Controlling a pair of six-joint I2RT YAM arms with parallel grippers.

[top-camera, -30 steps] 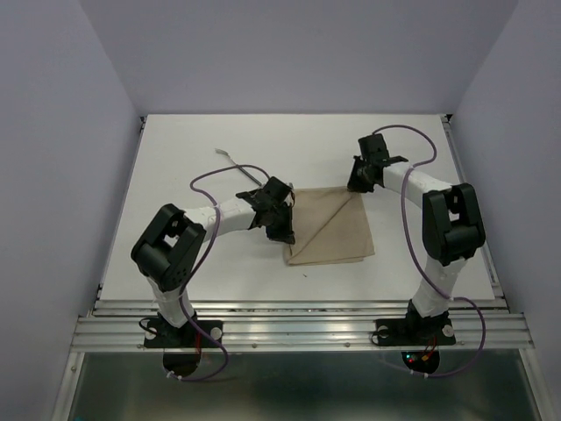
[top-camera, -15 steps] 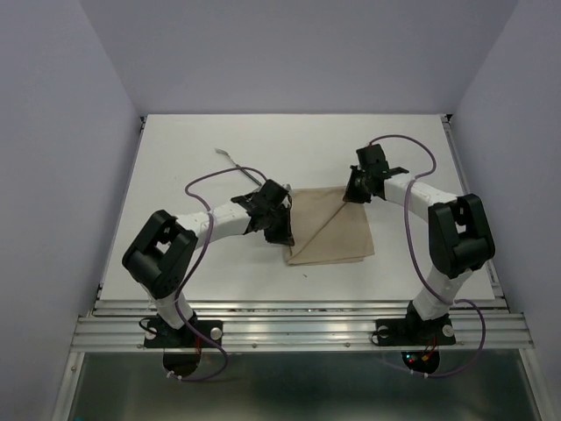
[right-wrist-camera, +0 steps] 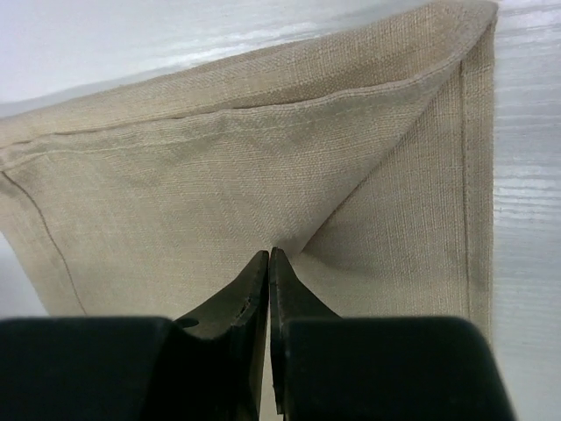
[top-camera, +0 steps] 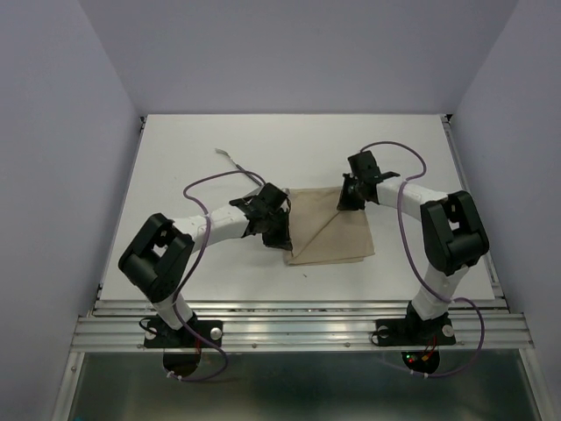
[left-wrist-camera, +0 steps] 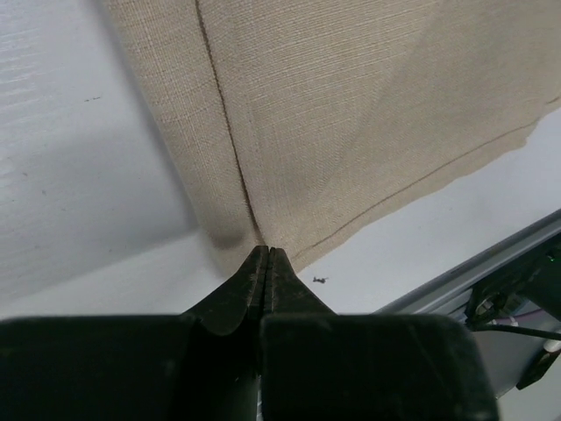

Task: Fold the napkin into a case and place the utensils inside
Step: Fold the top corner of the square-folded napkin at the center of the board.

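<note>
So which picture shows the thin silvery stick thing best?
The top view: only there does the slim pale silvery utensil show, lying on the white table. Both wrist views show just the plain beige cloth napkin, no utensil.

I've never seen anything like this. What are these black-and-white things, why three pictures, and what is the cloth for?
They are two robot arms, a left arm and a right arm, bolted to a white table. The wide picture looks down from above. Each close-up comes from a camera on a wrist, so the dark wedge at the bottom is that arm's pincer. A beige napkin lies partly folded, and a slim utensil lies apart at the back left. The left pincer is shut, empty, just over the napkin's near left corner, the right pincer near its far right corner.
</note>
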